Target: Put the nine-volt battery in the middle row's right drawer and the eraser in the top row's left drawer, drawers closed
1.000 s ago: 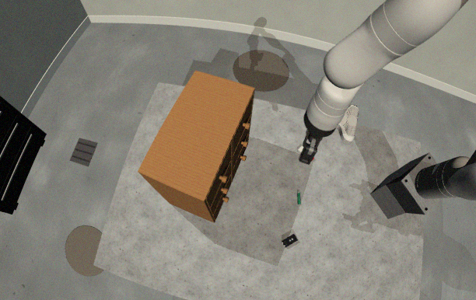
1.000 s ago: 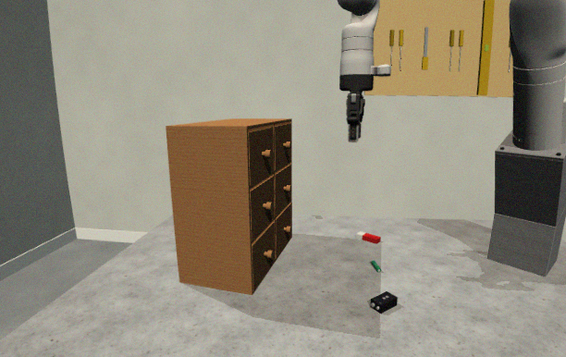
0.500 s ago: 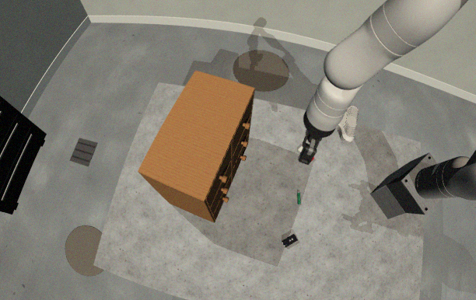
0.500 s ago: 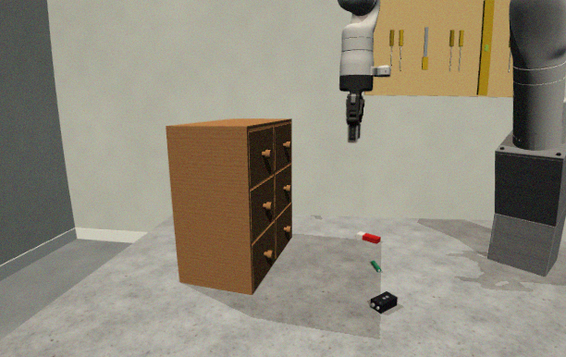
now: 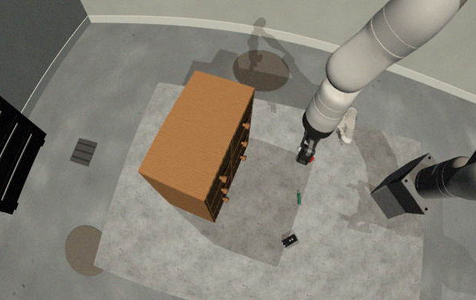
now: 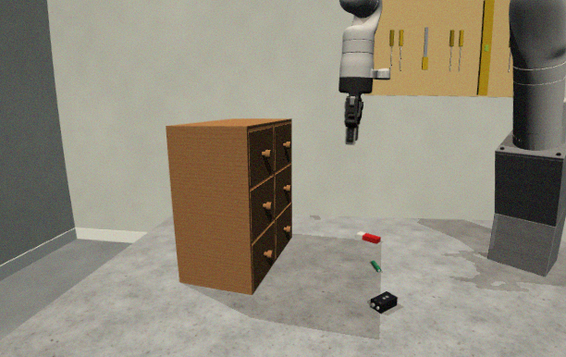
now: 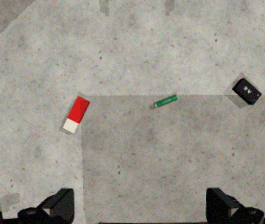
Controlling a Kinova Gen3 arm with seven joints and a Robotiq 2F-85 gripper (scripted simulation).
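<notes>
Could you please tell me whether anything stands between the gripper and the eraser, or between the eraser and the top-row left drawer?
Nothing visible stands between the open gripper and the eraser below. Toward the chest, nothing lies between either, but the drawer itself is shut.

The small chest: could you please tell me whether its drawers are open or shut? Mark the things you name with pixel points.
Shut: all six dark drawer fronts on the small chest (image 5: 201,132) (image 6: 213,203) sit flush within its front frame, only their knobs sticking out.

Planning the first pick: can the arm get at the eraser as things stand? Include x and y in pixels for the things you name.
Probably yes: the gripper (image 5: 305,158) (image 6: 350,139) (image 7: 139,203) is open above table height, and nothing visible blocks the eraser (image 5: 311,159) (image 6: 371,238) (image 7: 77,114).
</notes>
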